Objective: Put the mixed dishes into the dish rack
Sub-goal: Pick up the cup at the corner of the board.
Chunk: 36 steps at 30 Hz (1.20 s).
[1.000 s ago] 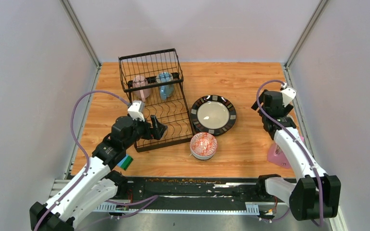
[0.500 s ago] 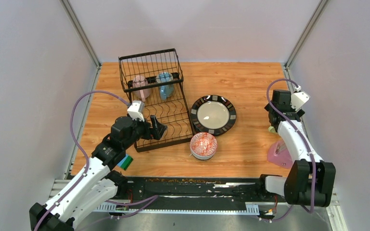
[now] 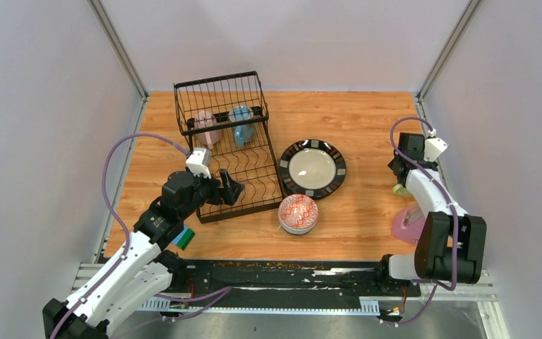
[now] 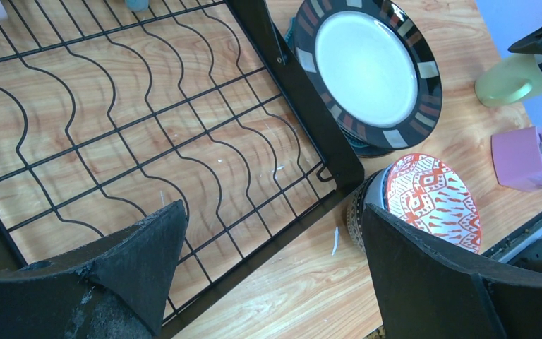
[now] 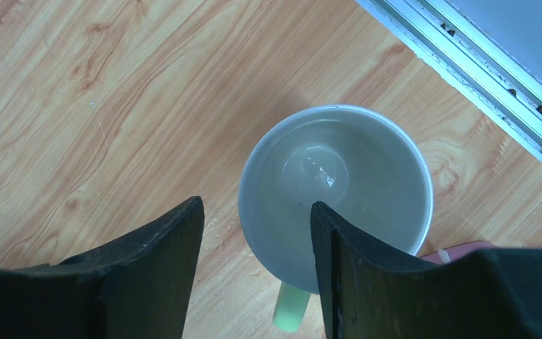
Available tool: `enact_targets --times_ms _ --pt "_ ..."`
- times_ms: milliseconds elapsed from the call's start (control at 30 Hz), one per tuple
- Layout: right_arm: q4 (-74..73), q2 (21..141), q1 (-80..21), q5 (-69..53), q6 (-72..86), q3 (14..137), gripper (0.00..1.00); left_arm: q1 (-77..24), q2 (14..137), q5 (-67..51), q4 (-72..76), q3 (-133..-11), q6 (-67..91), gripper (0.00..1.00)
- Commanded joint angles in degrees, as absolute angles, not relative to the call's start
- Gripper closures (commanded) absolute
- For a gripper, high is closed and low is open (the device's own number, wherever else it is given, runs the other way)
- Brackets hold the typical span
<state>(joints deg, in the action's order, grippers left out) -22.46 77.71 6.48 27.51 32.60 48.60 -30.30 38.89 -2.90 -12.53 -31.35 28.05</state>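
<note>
The black wire dish rack (image 3: 229, 141) stands at the back left, with a pink mug (image 3: 207, 127) and a blue mug (image 3: 241, 126) in its taller basket. A black-rimmed cream plate (image 3: 312, 168) and a red-patterned bowl (image 3: 298, 213) lie on the table to its right. My left gripper (image 4: 274, 210) hangs open over the front corner of the rack (image 4: 303, 106), holding nothing. My right gripper (image 5: 257, 205) is open astride the near rim of an upright green mug (image 5: 353, 176). One finger is inside the mug. The other is outside with a gap to the wall.
A pink container (image 3: 406, 227) sits just in front of the green mug (image 3: 399, 189), close to the right wall rail. A blue-green sponge (image 3: 183, 237) lies near the left arm's wrist.
My right arm has swung toward the right wall and lowered onto the green mug, its jaws narrowing. The left arm has not moved.
</note>
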Motion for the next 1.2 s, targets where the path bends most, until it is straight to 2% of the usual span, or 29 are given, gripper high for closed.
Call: enact_targets --times_ms 0,367,433,467,567,767,1167 --pt "-20.4 80.0 8.3 25.6 29.8 51.6 0.5 -30.4 38.6 -2.6 -11.2 -31.6 27.1 0.0" --pt "-20.3 82.7 9.7 19.4 27.7 53.1 0.76 -30.4 40.4 -3.7 -9.9 -31.6 27.5 0.0" --pt "-20.3 82.6 9.7 18.9 27.9 53.1 0.87 -30.4 40.5 -3.6 -10.1 -31.7 27.4 0.0" --pt "-20.2 82.6 9.7 18.5 27.9 53.2 0.89 -30.4 40.5 -3.5 -10.3 -31.8 27.2 0.0" --pt "-20.0 82.9 9.6 17.4 27.7 53.4 0.9 -30.4 40.5 -3.1 -10.1 -31.7 27.3 0.0" --pt "-19.4 83.3 9.7 11.6 26.0 53.6 1.0 -30.4 41.9 -3.7 -9.5 -32.5 27.3 0.0" --pt "-18.0 83.7 9.7 1.3 23.5 53.9 1.0 -30.4 45.4 -5.3 -7.7 -33.8 27.5 0.0"
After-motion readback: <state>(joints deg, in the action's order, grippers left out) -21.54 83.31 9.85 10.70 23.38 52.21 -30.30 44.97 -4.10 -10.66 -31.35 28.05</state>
